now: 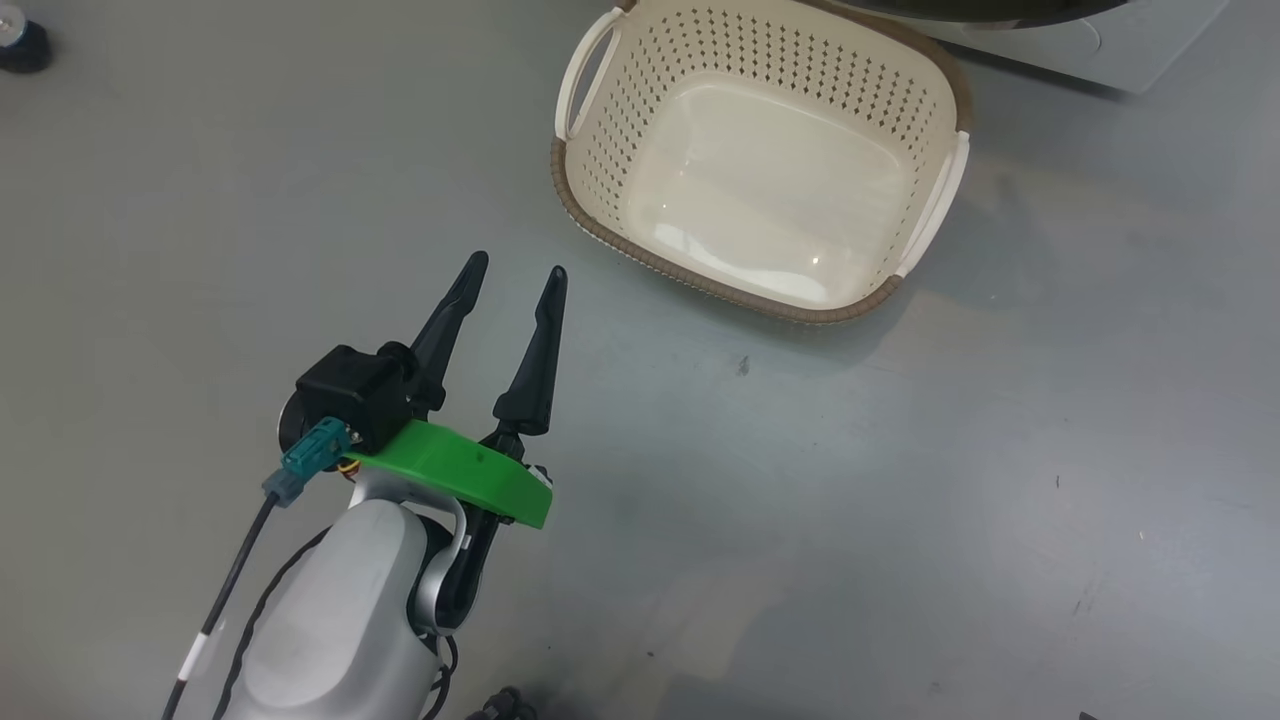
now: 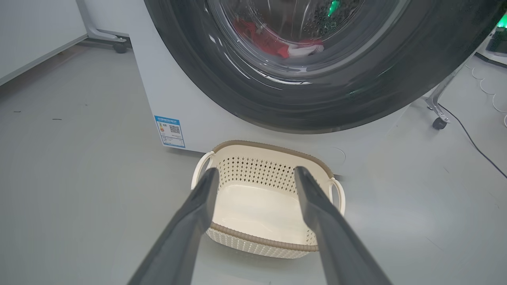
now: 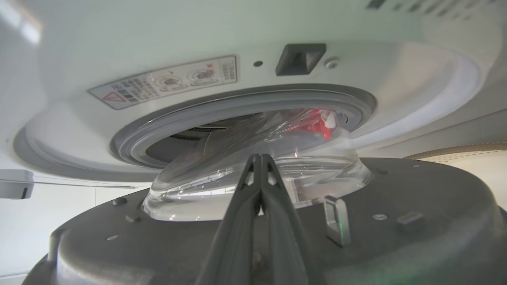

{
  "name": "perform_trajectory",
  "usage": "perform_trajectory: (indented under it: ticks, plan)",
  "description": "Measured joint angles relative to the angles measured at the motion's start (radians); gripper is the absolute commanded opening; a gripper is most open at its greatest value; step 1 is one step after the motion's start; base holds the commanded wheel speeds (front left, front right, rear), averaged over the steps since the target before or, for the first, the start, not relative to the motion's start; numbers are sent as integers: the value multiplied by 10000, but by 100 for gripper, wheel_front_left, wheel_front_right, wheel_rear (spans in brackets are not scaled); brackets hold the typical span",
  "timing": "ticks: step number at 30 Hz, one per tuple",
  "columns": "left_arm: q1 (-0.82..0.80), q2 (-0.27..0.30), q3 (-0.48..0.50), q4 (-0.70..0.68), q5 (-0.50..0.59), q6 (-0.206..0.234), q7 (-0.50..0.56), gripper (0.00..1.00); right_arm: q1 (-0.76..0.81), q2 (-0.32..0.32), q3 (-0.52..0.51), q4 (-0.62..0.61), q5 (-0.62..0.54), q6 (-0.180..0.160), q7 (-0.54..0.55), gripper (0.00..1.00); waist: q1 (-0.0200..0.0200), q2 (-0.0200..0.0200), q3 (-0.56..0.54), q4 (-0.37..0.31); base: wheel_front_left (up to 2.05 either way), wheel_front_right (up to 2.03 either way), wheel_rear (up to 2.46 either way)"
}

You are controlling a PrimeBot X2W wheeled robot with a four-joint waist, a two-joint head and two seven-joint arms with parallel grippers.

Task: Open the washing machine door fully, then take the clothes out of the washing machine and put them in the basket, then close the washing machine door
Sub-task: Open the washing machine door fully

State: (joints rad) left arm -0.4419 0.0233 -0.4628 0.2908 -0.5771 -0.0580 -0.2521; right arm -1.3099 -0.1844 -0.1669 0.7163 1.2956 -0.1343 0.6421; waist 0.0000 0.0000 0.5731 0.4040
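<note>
The washing machine (image 2: 174, 91), a big white box, stands on the grey floor, and its round black washing machine door (image 3: 396, 237) is only part-way open. The right wrist view looks into the wedge between the door's inner face and the grey-rimmed drum hole, with the glass bowl bulging toward the opening. The step in hand is therefore judged to be the first one, swinging the door fully open. The basket (image 1: 700, 292) sits empty on the floor just in front of the machine. The clothes (image 2: 283, 49), red with a bit of white, lie inside the drum, seen through the glass. The right gripper (image 3: 258, 158) has its fingers pressed together on nothing, tips at the foot of the glass bowl (whether they touch it cannot be told). The left gripper (image 1: 518, 266) hangs spread wide and empty over bare floor, near the basket. The next move probably calls for pushing outward on the door's inner face until the drum mouth is clear, before either arm reaches for the clothes.
</note>
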Motion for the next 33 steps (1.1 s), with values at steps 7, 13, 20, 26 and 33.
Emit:
perform_trajectory:
  ticks: [7, 13, 20, 26, 33]
  plan:
    - [12, 0, 61, 86, 132, 2, 0, 100, 526, 148, -40, 127, 155, 100, 144, 0, 0, 1, -316, -152, 0, 0, 0]
    - [41, 2, 115, 188, 184, 4, 0, 100, 978, 280, -67, 272, 259, 219, 265, 0, 0, 1, -622, -272, 0, 0, 0]
    - [238, 2, 132, 247, 336, 13, 0, 100, 1368, 433, -61, 376, 393, 303, 437, 0, 0, 0, -938, -387, 0, 0, 0]
    - [336, 4, 117, 303, 431, 13, 0, 100, 1786, 548, -46, 485, 539, 410, 669, 0, 0, 0, -1225, -484, 0, 0, 0]
    - [603, 8, 117, 403, 435, 13, 0, 100, 2372, 717, -52, 669, 696, 541, 761, 0, 0, 1, -1645, -540, 0, 0, 0]
